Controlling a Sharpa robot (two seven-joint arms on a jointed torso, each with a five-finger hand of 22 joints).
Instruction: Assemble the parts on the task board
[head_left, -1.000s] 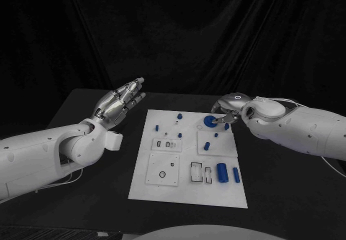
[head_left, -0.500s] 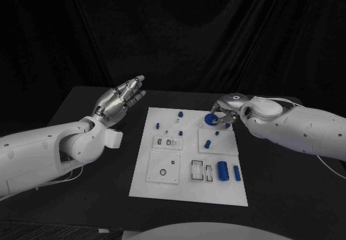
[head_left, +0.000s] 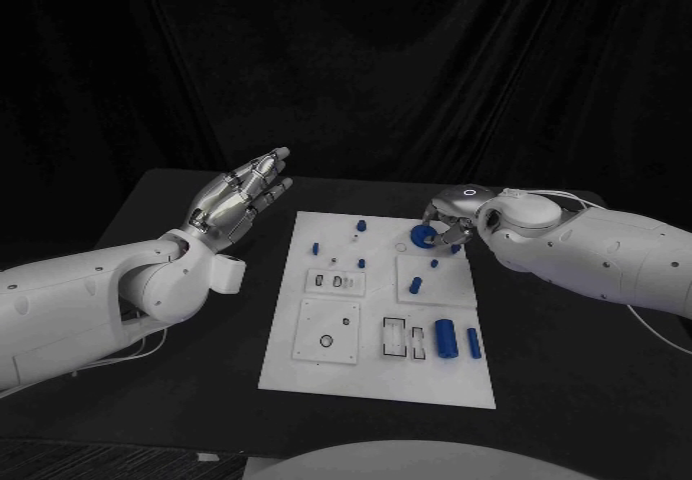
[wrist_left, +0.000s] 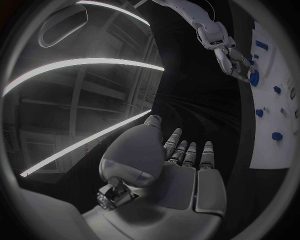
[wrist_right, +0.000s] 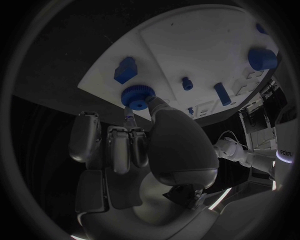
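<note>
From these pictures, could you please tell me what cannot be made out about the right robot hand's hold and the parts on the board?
- Head view: the right robot hand covers part of the blue round part; whether that sits in the task board is unclear.
- Right wrist view: the thumb hides the contact with the round part.
- Head view: small pegs near the board's far edge are too small to identify.
- Left wrist view: the circle's rim cuts off the board.

The scene is dim, with black drapes and the black table (head_left: 173, 200) swallowing light. The white task board (head_left: 378, 345) stands out brightly, evenly lit from above. Wrist views bend straight edges strongly toward the circle's rim.
</note>
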